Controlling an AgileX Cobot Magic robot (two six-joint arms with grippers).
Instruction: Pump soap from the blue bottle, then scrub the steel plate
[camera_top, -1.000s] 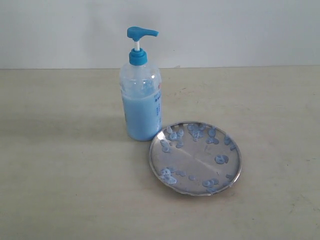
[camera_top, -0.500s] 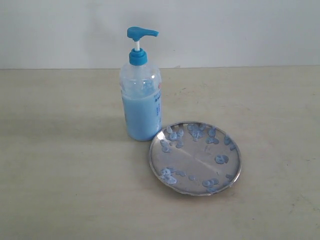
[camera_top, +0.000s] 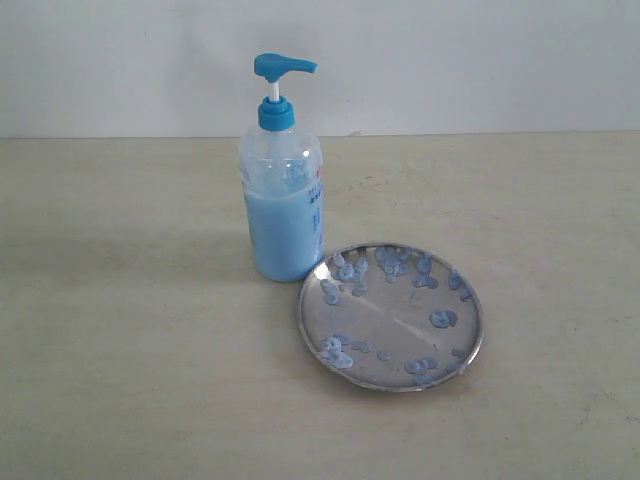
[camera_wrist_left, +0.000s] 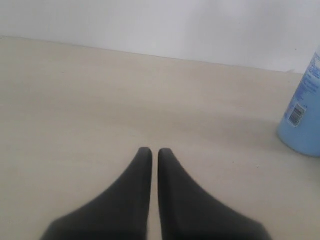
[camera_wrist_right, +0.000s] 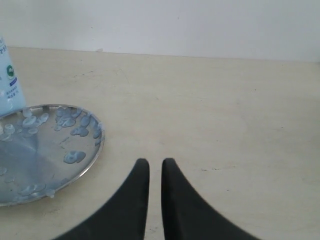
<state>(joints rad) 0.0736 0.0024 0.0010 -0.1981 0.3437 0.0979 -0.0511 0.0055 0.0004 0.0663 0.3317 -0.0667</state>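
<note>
left wrist view shows a barcode (camera_wrist_left: 296, 114) on the blue bottle (camera_wrist_left: 306, 127), print unreadable; left fingers (camera_wrist_left: 143, 172) and right fingers (camera_wrist_right: 140, 182) together.

The pale beige table (camera_top: 120, 350) I work over carries the blue bottle (camera_top: 283, 215), upright toward its far edge, and the steel plate (camera_top: 395, 320) flat just beside it, nearer the front edge, dotted with soap (camera_top: 443, 318).
</note>
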